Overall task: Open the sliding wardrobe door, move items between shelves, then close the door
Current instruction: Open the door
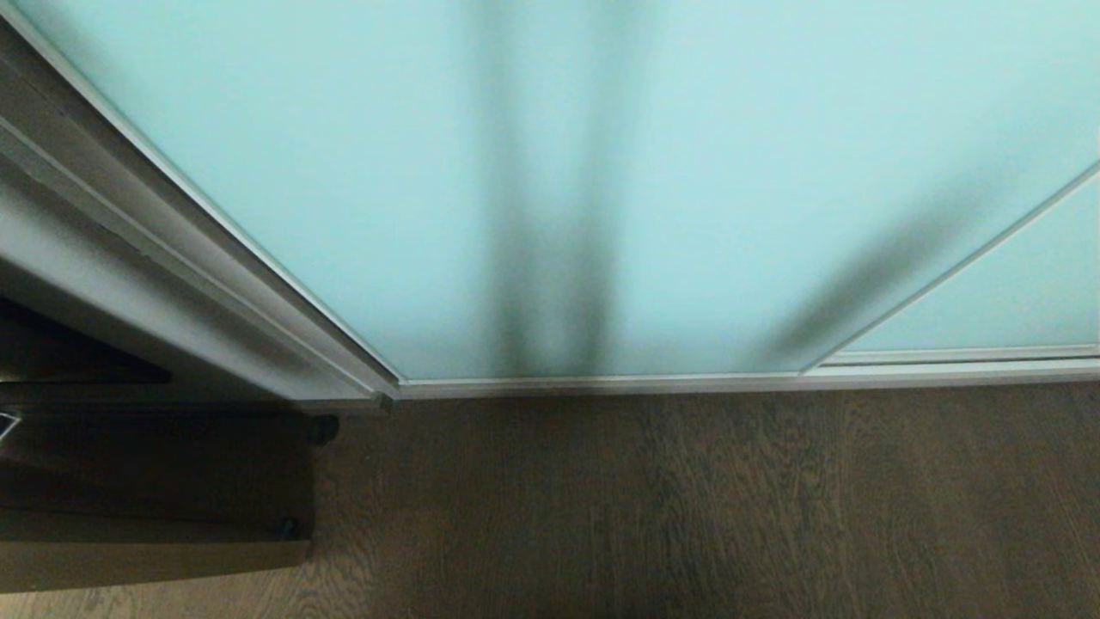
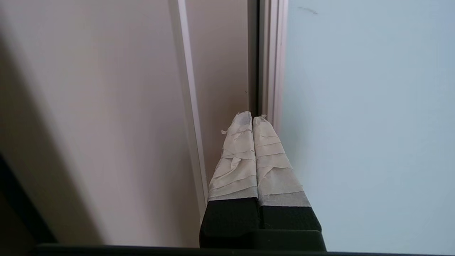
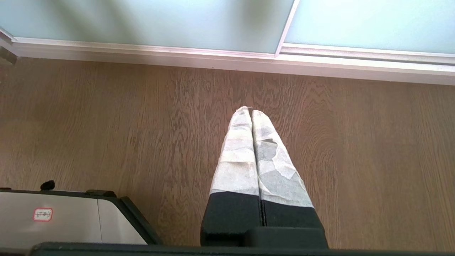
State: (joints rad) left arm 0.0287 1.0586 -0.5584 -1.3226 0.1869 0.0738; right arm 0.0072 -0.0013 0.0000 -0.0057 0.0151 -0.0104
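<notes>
The sliding wardrobe door (image 1: 601, 172), frosted pale aqua glass in a thin silvery frame, fills the head view and stands closed against the off-white side post (image 1: 172, 258). Neither arm shows in the head view. In the left wrist view my left gripper (image 2: 252, 119) is shut and empty, its taped fingertips (image 2: 241, 121) right at the dark seam between the post (image 2: 217, 64) and the door's frame edge (image 2: 272, 60), beside the glass (image 2: 366, 124). My right gripper (image 3: 251, 111) is shut and empty, hanging parked over the floor. The items and the shelves are hidden behind the door.
A wooden floor (image 1: 687, 499) runs up to the door's bottom track (image 1: 687, 384). A second glass panel (image 1: 1014, 301) overlaps at the right. Dark furniture (image 1: 146, 481) stands at the left of the post. Part of the robot's grey base (image 3: 64, 220) shows by the right gripper.
</notes>
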